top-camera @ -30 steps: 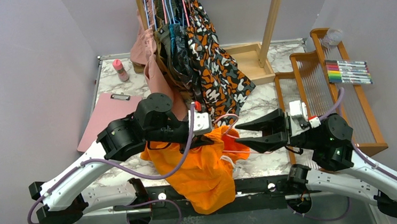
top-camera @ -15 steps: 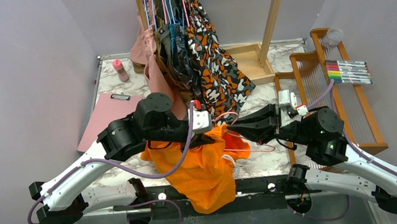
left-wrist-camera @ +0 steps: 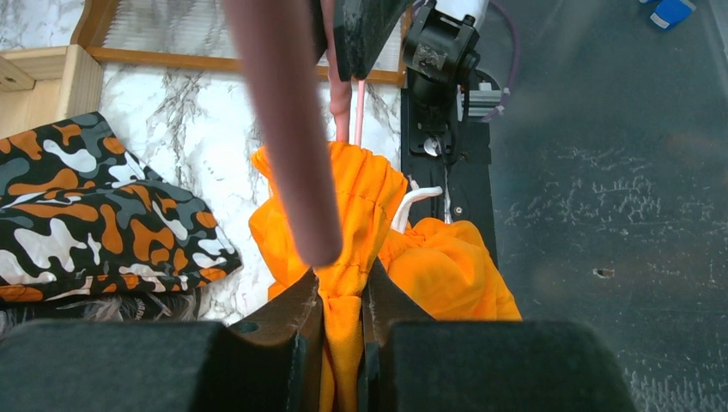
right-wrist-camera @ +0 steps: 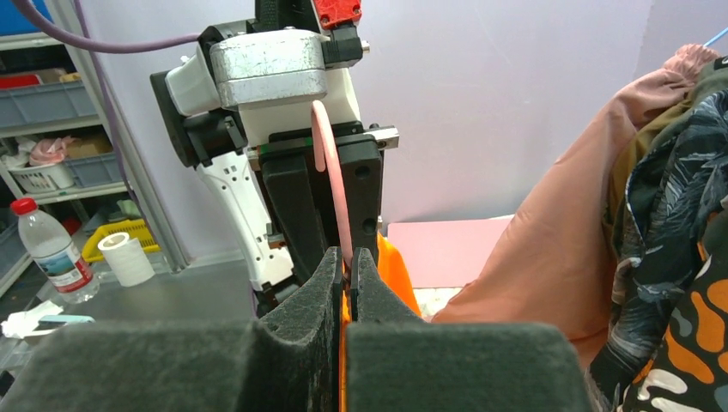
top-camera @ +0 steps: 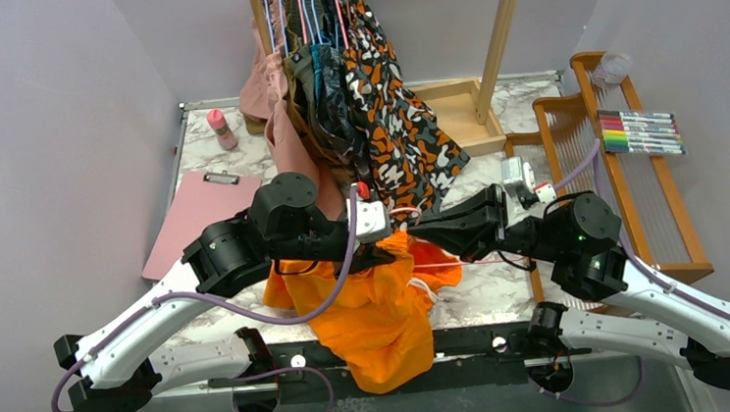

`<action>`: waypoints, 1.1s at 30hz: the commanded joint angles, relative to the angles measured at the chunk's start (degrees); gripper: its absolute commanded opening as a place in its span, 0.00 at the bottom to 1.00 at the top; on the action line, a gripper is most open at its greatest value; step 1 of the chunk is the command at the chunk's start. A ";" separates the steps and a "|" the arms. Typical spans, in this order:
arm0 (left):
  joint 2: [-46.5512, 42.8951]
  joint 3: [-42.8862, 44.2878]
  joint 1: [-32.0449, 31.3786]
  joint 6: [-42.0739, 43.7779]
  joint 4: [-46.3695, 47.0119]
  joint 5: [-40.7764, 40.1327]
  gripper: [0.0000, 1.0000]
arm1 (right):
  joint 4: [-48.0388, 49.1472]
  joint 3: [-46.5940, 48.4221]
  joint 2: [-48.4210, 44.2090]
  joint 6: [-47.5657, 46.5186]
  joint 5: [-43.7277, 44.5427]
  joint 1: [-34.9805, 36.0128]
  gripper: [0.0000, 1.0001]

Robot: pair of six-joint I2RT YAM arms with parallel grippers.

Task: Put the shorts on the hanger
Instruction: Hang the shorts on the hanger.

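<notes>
The bright orange shorts (top-camera: 374, 309) hang bunched from my left gripper (top-camera: 391, 253) and spill over the table's near edge. In the left wrist view that gripper (left-wrist-camera: 343, 296) is shut on a gathered fold of the shorts (left-wrist-camera: 446, 266). The thin pink hanger (top-camera: 444, 264) lies across the shorts' top. My right gripper (top-camera: 412, 230) is close to the left one, but above it. In the right wrist view the right gripper (right-wrist-camera: 347, 262) is shut on the hanger (right-wrist-camera: 330, 172), whose wire curves up in front of the left gripper's fingers (right-wrist-camera: 360, 197). Orange shorts (right-wrist-camera: 399, 275) show just behind.
A rail at the back holds several garments, among them a blotch-patterned one (top-camera: 395, 135) and a dusty pink one (top-camera: 282, 144). A pink clipboard (top-camera: 199, 214) and a small bottle (top-camera: 222, 129) lie at the left. A wooden rack (top-camera: 616, 196) with markers (top-camera: 641, 132) stands at the right.
My right gripper has moved left toward the left gripper and closed from open onto the hanger wire. The left arm has stayed put with the shorts in its grip.
</notes>
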 commanded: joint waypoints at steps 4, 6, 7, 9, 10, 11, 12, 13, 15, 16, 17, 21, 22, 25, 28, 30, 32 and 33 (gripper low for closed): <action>-0.60 -0.59 -0.06 -0.73 4.63 -0.15 0.17 | 6.39 -1.23 -0.09 3.29 -2.38 0.42 0.01; -0.77 -1.00 -0.02 -0.84 5.05 -0.23 0.17 | 7.63 -1.89 -0.25 3.97 -2.37 0.44 0.01; -0.82 -1.18 -0.06 -0.94 5.29 -0.27 0.17 | 8.19 -2.34 -0.33 4.39 -2.37 0.46 0.01; -0.93 -1.61 -0.06 -1.26 5.89 -0.28 0.16 | 9.40 -3.17 -0.44 5.16 -2.45 0.44 0.01; -0.93 -1.79 0.00 -1.41 6.27 -0.26 0.15 | 10.05 -3.58 -0.45 5.58 -2.46 0.39 0.01; -0.95 -1.95 -0.06 -1.51 6.61 -0.22 0.14 | 10.61 -4.10 -0.51 5.97 -2.50 0.45 0.01; -1.06 -2.11 -0.05 -1.60 6.98 -0.22 0.14 | 11.02 -4.62 -0.46 6.36 -2.65 0.46 0.01; -1.04 -2.24 -0.05 -1.82 7.26 -0.17 0.13 | 11.33 -4.88 -0.46 6.63 -2.76 0.43 0.01; -1.20 -2.55 -0.02 -2.03 7.86 -0.14 0.07 | 11.71 -5.24 -0.48 6.96 -2.81 0.45 0.01; -1.21 -2.73 -0.06 -2.13 8.26 -0.37 0.00 | 11.77 -5.30 -0.46 7.03 -2.88 0.46 0.01; -1.45 -3.04 -0.06 -2.34 8.74 -1.00 0.00 | 11.69 -5.26 -0.53 6.99 -2.90 0.46 0.01; -3.21 -4.58 -0.06 -2.76 10.73 -6.33 0.00 | 8.85 -4.25 -0.56 5.97 -1.46 0.46 0.01; -4.05 -5.22 0.00 -2.85 11.47 -8.76 0.00 | 7.29 -3.59 -0.55 5.52 -0.68 0.44 0.02; -7.26 -6.61 -0.03 -2.87 13.70 -15.31 0.00 | 1.78 -1.48 -0.78 3.63 2.03 0.43 0.41; -10.56 -6.93 -0.06 -2.73 15.58 -20.48 0.00 | -2.05 0.23 -2.10 2.44 6.20 0.43 0.60; -12.77 -6.98 -0.05 -2.91 17.13 -22.92 0.00 | -3.44 1.38 -3.35 1.94 9.76 0.46 0.64; -15.10 -7.35 -0.06 -2.87 18.68 -24.97 0.00 | -5.07 2.99 -4.43 3.31 15.44 0.43 0.68; -16.10 -7.39 -0.06 -2.93 19.36 -25.88 0.00 | -6.79 4.34 -4.77 2.99 17.24 0.46 0.70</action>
